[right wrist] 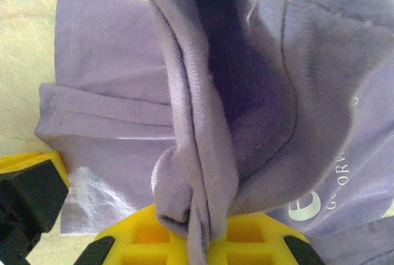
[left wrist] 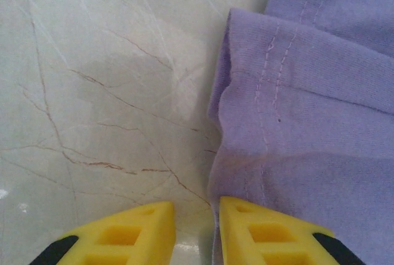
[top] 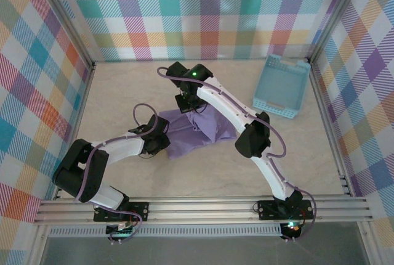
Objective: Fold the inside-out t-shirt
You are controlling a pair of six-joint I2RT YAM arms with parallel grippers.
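Observation:
The lavender t-shirt (top: 196, 130) lies bunched on the marble table between my two arms. My right gripper (top: 188, 108) is shut on a gathered fold of the t-shirt (right wrist: 258, 92), which hangs up from the pinch between the yellow fingers (right wrist: 206, 240); pale lettering shows at the lower right. My left gripper (top: 166, 142) sits low at the shirt's left edge. In the left wrist view its gripper (left wrist: 197, 234) has a narrow gap between the yellow fingers. The stitched hem of the t-shirt (left wrist: 295, 111) runs along the inner side of the right finger (left wrist: 258, 231), with bare table under the gap.
A light blue slotted basket (top: 282, 86) stands at the back right by the wall. Plaid walls enclose the table (top: 123, 86) on three sides. A metal rail (top: 203, 206) runs along the near edge by the arm bases.

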